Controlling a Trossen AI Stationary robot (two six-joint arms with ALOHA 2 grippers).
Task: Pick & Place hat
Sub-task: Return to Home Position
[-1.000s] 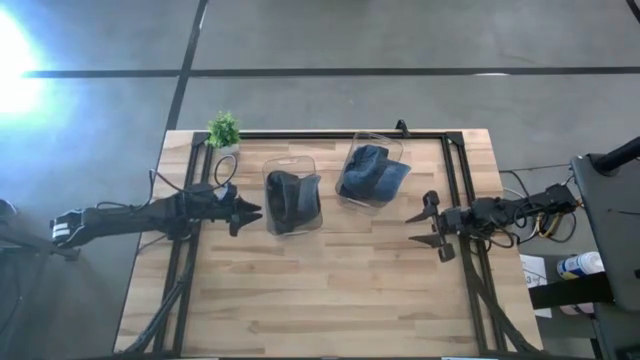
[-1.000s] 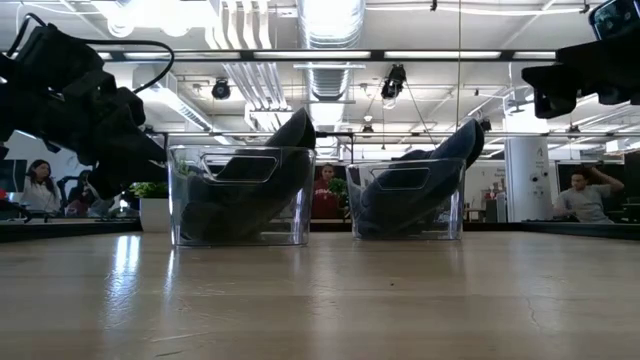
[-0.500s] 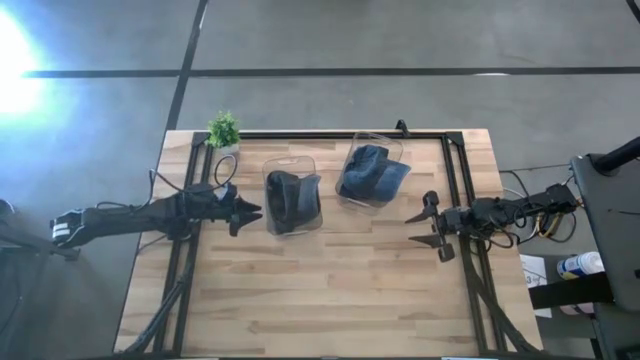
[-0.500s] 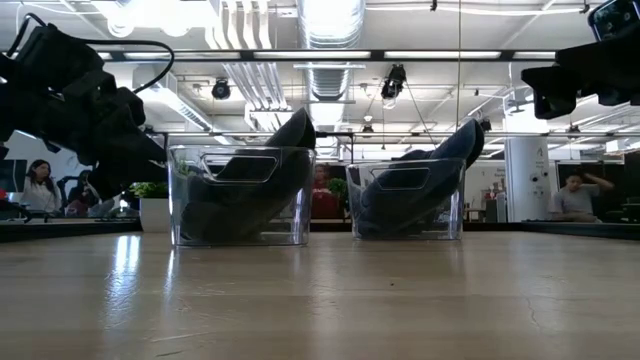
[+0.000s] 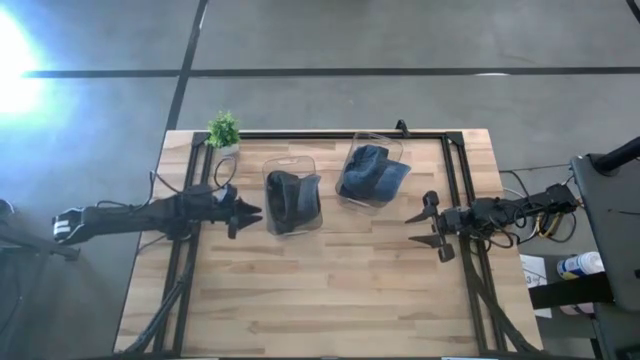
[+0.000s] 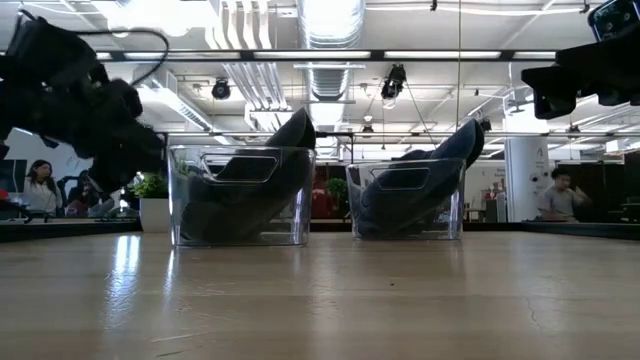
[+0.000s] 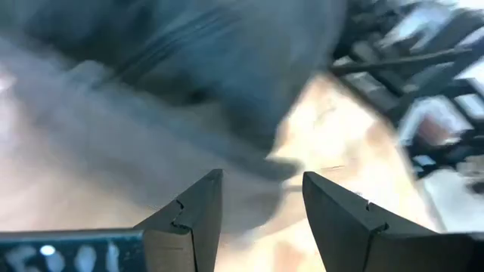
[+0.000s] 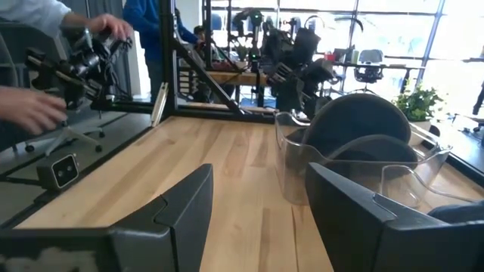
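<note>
Two clear bins stand on the far half of the table. The left bin (image 5: 312, 182) holds a dark hat (image 5: 285, 197) that leans against its wall, peak above the rim (image 6: 297, 122). The right bin (image 5: 358, 140) holds a blue hat (image 5: 372, 170), which also leans up over the rim (image 6: 465, 138). My left gripper (image 5: 247, 212) is open and empty just left of the left bin; its wrist view (image 7: 261, 204) is blurred. My right gripper (image 5: 422, 228) is open and empty, right of the right bin, above the table (image 8: 257, 204).
A small potted plant (image 5: 224, 130) stands at the far left corner. A black frame rail (image 5: 455, 170) runs along the table's sides and far edge. Bare wood (image 5: 330, 290) fills the near half. People show beyond the table (image 6: 558, 195), and hands show in the right wrist view (image 8: 30, 113).
My left arm has shifted slightly beside the left bin, showing a little higher in the low view. The bins and hats have stayed where they were.
</note>
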